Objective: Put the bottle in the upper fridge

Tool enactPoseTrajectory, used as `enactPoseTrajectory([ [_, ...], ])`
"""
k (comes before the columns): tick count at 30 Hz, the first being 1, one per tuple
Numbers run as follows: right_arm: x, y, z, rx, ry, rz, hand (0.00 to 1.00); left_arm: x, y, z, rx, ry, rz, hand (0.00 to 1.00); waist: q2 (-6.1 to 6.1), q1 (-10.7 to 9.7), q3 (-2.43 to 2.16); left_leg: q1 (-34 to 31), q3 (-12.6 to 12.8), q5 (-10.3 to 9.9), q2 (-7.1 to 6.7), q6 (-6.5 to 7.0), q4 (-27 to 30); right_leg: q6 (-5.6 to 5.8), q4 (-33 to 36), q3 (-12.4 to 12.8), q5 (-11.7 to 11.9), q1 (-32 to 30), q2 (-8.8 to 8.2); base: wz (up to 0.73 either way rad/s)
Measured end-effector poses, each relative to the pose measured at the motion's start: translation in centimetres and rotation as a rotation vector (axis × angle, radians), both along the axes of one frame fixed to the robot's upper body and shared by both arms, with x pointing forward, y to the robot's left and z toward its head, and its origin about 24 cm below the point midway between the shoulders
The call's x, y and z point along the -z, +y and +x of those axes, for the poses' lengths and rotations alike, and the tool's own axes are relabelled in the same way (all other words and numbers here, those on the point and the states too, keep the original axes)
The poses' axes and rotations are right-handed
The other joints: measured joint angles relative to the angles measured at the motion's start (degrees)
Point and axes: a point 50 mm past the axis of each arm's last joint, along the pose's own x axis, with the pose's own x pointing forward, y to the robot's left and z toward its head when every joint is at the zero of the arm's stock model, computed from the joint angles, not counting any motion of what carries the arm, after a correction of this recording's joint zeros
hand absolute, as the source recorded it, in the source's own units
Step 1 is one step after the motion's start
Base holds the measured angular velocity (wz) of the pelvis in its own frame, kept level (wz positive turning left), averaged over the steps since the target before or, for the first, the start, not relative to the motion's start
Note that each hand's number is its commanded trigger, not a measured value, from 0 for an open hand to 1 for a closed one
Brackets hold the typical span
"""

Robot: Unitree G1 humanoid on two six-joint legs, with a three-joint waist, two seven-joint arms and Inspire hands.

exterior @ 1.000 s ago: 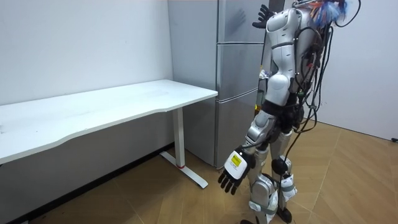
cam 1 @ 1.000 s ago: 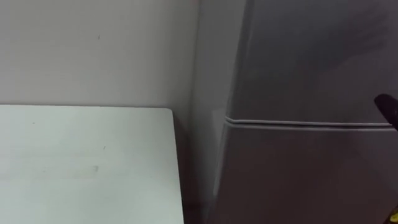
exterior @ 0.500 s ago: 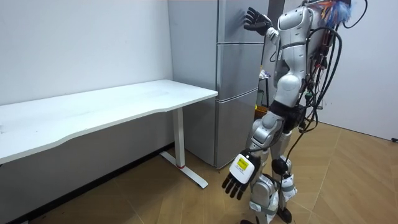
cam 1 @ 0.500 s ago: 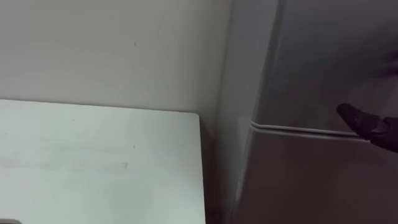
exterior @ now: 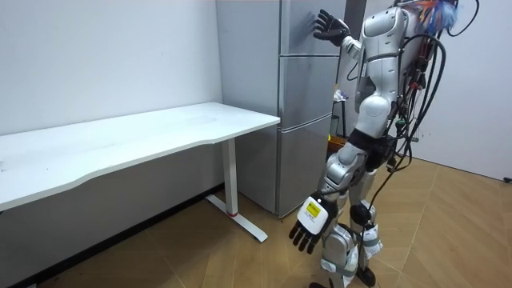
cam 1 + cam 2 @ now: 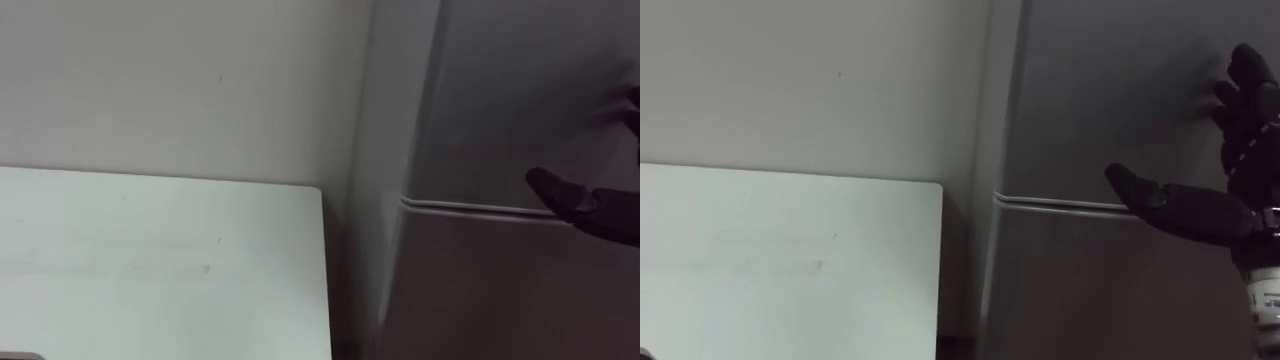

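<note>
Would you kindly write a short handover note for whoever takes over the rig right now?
Right hand: open, raised at the upper fridge door, thumb near the seam above the middle door; contact unclear.
Left hand: open, hanging low by the leg.
Neither hand holds the bottle.
Done: the robot stands at the fridge; all three doors are shut.
Left: open the upper door, get the bottle, set it inside, close the door.

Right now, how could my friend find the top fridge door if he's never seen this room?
Find the long white table along the wall; the tall grey fridge stands at its end. Its upper door is the part above the upper seam, where the robot's open right hand is raised.
</note>
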Motion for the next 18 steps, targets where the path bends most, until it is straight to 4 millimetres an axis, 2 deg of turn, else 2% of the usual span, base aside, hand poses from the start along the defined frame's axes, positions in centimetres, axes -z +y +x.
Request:
enactPoseTrajectory([
  [10, 1.3, -0.3, 2.0, 0.055, 0.053, -0.002, 0.0, 0.1, -0.3, 0.7, 0.046, 0.018, 0.011, 0.0, -0.18, 0.76, -0.04, -0.19, -1.17, 0.27, -0.05, 0.36, 1.4, 0.21, 0.0, -1.2, 0.63, 0.78, -0.27, 0.03],
  [18, 2.2, -1.0, 2.6, 0.088, 0.099, 0.014, 0.0, -0.1, 0.1, 1.0, 0.045, 0.026, 0.022, 0.0, -0.12, 1.07, -0.24, -1.46, -2.55, 0.21, -0.06, 0.34, 3.41, 0.61, -0.01, -1.97, 1.07, 0.88, -0.23, 0.08],
])
